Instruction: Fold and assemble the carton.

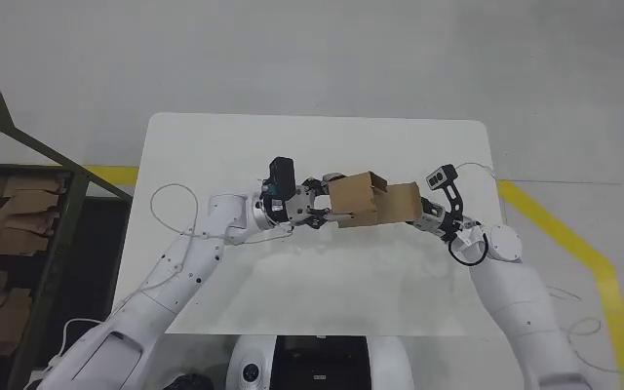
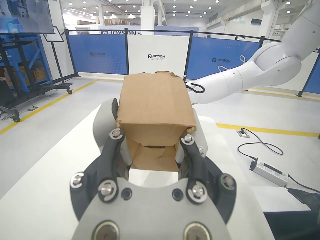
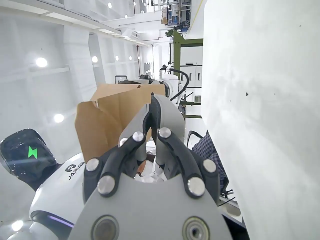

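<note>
The brown cardboard carton (image 1: 369, 199) is hanging between the two arms just right of the middle of the top view, over the central part of the white table (image 1: 312, 292), and in the right wrist view it is sitting clear of the tabletop. It is lying lengthwise from left to right in the frame, with a taller boxed section towards the left and a lower panel sticking out to the right. The left gripper (image 1: 317, 207) is holding the carton's left end: in the left wrist view its fingers (image 2: 101, 126) are straddling the open end of the box, one against each side wall, with the jaws clamped on the carton and a torn inner flap sagging into the opening. The right gripper (image 1: 421, 216) is shut beside the right end, and in the right wrist view its fingers (image 3: 162, 116) are closed on nothing, with the cardboard beyond and to the left of them. At the left edge of the top view a rack (image 1: 29, 210) is holding more brown cardboard, and a yellow floor line (image 1: 556, 224) is running down the right side
</note>
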{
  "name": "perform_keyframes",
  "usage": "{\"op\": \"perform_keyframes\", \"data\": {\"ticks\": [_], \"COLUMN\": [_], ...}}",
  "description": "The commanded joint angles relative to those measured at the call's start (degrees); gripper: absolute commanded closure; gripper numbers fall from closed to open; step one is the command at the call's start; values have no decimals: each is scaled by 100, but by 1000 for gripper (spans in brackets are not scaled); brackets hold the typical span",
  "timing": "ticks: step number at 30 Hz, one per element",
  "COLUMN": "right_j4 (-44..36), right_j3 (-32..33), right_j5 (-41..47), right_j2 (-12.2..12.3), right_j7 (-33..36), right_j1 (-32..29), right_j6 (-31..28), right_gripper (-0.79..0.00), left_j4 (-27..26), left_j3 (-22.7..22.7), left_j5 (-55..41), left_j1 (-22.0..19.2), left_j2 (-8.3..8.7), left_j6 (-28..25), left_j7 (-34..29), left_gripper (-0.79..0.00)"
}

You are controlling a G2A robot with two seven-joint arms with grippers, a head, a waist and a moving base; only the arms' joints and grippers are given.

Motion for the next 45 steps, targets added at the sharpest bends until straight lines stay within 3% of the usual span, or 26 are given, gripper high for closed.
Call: {"op": "perform_keyframes", "data": {"ticks": [1,9,28,45], "right_j4": [-30,-377,-1041,-1364], "right_j3": [-15,-59,334,381], "right_j5": [63,-98,-366,-593], "right_j2": [-8,-1,148,215], "right_j7": [67,125,170,96], "right_j1": [4,-94,-465,-661], "right_j6": [-25,-80,85,159], "right_gripper": [0,0,0,-12], "left_j4": [31,171,81,154], "left_j3": [30,91,-127,44], "left_j5": [-4,-108,59,912], "left_j1": [-8,-75,0,14], "left_j2": [-10,-38,11,2], "left_j6": [5,-97,-84,210], "left_j7": [-104,-570,-772,-268], "left_gripper": [-292,-292,-277,-252]}}
